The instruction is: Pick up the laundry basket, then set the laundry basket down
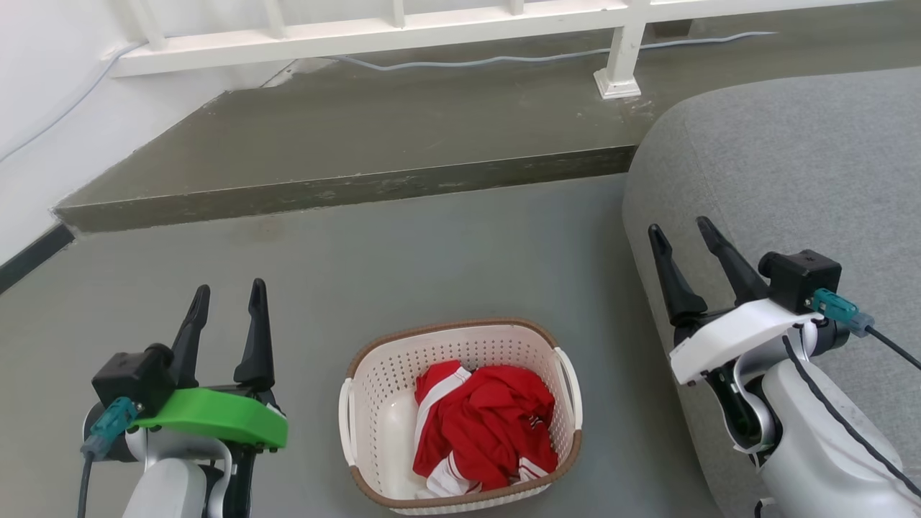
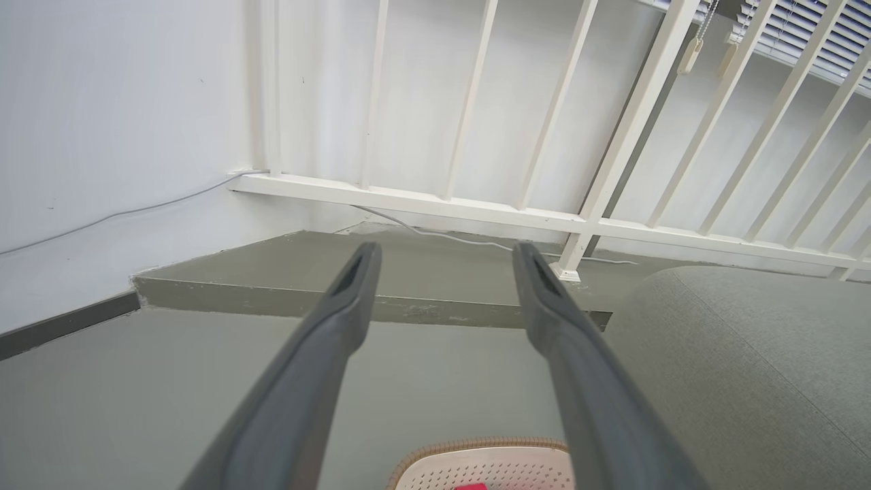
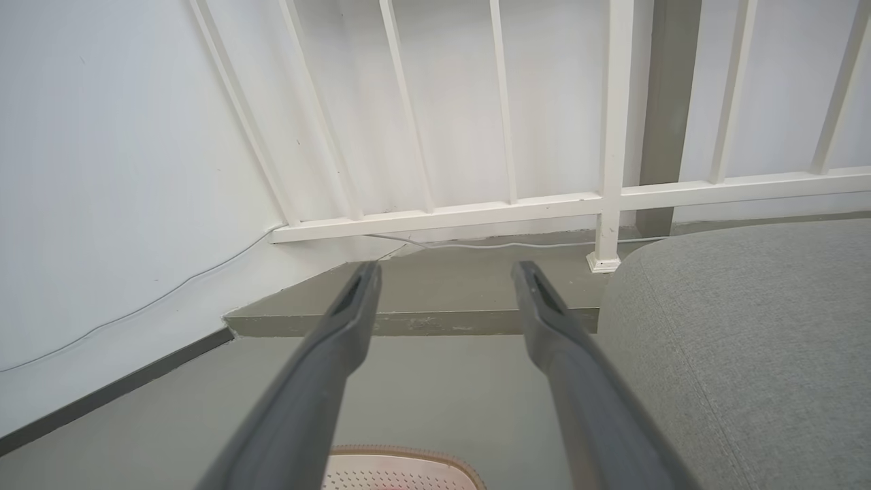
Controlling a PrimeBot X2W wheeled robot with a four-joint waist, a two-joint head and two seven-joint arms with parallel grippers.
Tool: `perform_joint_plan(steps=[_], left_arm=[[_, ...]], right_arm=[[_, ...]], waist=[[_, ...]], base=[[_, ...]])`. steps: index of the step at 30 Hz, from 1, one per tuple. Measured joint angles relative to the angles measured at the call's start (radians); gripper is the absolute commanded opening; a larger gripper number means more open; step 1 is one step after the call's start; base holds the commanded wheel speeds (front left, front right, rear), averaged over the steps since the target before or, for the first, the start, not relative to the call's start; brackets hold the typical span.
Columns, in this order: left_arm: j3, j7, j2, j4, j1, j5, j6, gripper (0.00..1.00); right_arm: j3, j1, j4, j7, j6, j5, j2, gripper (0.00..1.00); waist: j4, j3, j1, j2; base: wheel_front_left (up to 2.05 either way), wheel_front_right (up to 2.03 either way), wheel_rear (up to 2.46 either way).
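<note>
The laundry basket (image 1: 460,354) is sitting on the grey floor (image 1: 432,252), near the robot and between its 2 arms, with the rounded grey sofa (image 1: 791,158) just to its right. A crumpled red garment with white stripes (image 1: 489,424) is lying inside, taking up the right and middle of the bottom.

The left gripper (image 1: 230,288) is hovering to the left of the basket and the right gripper (image 1: 678,224) is hanging farther right, over the sofa's edge. Both are released, fingers spread with nothing between them, and neither is touching the basket.

The basket is looking light: thin perforated plastic carrying 1 soft garment. The walls are probably going to flex if squeezed, and the smooth plastic is likely to be slippery against the dark fingers, so pinching a wall seems a poor choice.

The better holds appear to be the 2 white loop handles, the left handle (image 1: 345,417) and the right handle (image 1: 570,385), 1 for each gripper. Closing on both at an even height should be keeping the load level. The garment is sitting toward the right, so that side may be pulling slightly heavier. The brown rim trim (image 1: 446,327) is looking stiffer than the walls, though harder to grip.
</note>
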Motion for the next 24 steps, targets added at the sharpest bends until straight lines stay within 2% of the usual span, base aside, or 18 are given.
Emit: perform_joint_plan(steps=[7,8,15,24], left_arm=[[0.003,0.000,-0.005,-0.010,0.015,0.017,-0.006,1.00],[0.003,0.000,-0.005,-0.010,0.018,0.016,-0.011,0.00],[-0.004,0.006,-0.022,0.048,0.051,0.008,-0.011,0.00],[0.023,0.043,-0.024,0.056,0.051,-0.099,-0.013,0.00]], right_arm=[[-0.015,0.013,-0.010,0.000,0.002,-0.014,0.003,1.00],[-0.016,0.017,-0.010,0.000,0.003,-0.016,0.004,0.00],[-0.009,0.083,0.036,0.006,0.001,-0.003,0.030,0.00],[-0.055,0.082,0.033,0.034,0.011,0.098,0.038,0.00]], waist=[[-0.005,0.002,0.0000,0.0000],[-0.005,0.002,0.0000,0.0000],[-0.005,0.002,0.0000,0.0000],[0.001,-0.004,0.0000,0.0000]], base=[[0.00,0.00,0.00],[0.00,0.00,0.00],[0.00,0.00,0.00],[0.00,0.00,0.00]])
